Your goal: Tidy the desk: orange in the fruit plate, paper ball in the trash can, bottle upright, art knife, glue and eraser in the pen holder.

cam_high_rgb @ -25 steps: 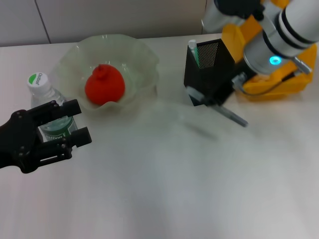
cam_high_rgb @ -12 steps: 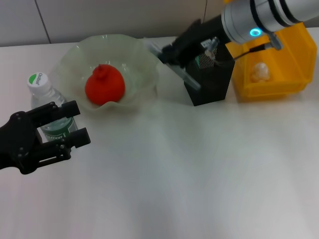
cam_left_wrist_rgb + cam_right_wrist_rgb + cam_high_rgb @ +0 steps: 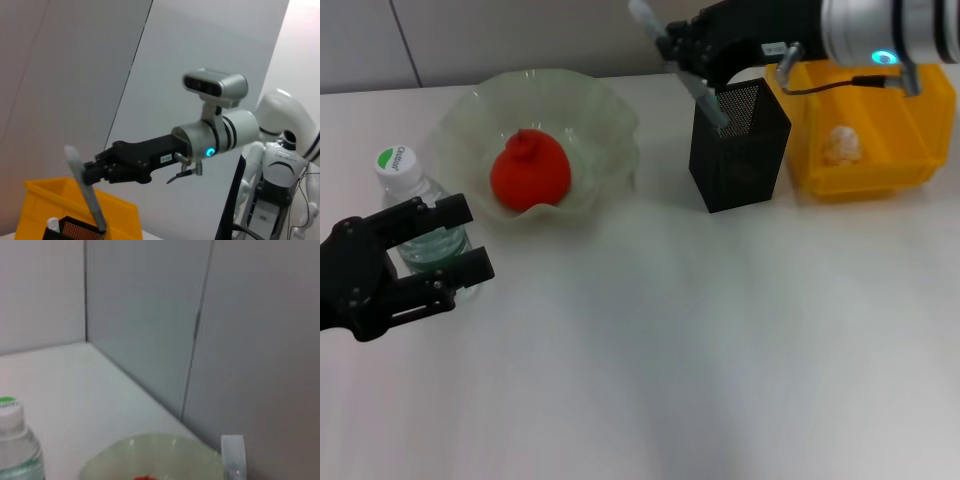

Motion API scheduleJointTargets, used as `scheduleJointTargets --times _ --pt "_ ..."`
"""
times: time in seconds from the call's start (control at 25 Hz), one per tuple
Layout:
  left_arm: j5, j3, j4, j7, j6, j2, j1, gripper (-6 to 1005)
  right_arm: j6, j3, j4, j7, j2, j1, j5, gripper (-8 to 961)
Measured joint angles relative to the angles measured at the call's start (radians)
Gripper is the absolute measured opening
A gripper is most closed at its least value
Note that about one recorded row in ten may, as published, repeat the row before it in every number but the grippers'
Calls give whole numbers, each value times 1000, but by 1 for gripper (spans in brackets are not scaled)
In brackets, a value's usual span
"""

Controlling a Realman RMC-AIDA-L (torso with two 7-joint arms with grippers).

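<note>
The orange (image 3: 528, 172) lies in the pale-green fruit plate (image 3: 588, 104). The bottle (image 3: 408, 196) stands upright at the left, and my left gripper (image 3: 470, 240) is open with its black fingers raised in front of the bottle. My right gripper (image 3: 682, 42) is shut on the grey art knife (image 3: 692, 82), which slants down with its lower end just above the black mesh pen holder (image 3: 738, 150). The left wrist view shows that same knife (image 3: 88, 194) and a white-capped stick (image 3: 52, 223) in the pen holder. The paper ball (image 3: 840, 145) sits in the yellow trash can (image 3: 910, 120). The eraser is out of view.
The trash can stands right beside the pen holder at the back right. A wall runs along the table's far edge. In the right wrist view the bottle (image 3: 12, 440) and the plate's rim (image 3: 150, 452) show to the left of the knife's end (image 3: 233, 455).
My right arm swung with the knife from the front of the pen holder, past its left side, to above it; the knife's lower end is still above the holder. My left gripper drew slightly back from the bottle.
</note>
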Motion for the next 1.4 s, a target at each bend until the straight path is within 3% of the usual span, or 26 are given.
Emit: scheduleJointTargets --times 0.24,0.48,0.64,1.04,1.4 --pt "1 -1 -6 0 0 -1 -5 789 34 37 47 -268 -1 -88 266 119" --pt "1 -1 -8 0 0 -1 -6 790 38 95 172 -458 -2 -84 415 119" --pt "1 -1 -10 0 -4 -3 -3 790 40 140 322 -677 -3 -62 558 120" --pt "1 -3 -21 0 -11 -3 -6 790 42 275 562 -885 -5 34 582 118" --pt "1 -2 -24 0 -27 0 -9 790 93 290 643 -922 -7 53 583 117"
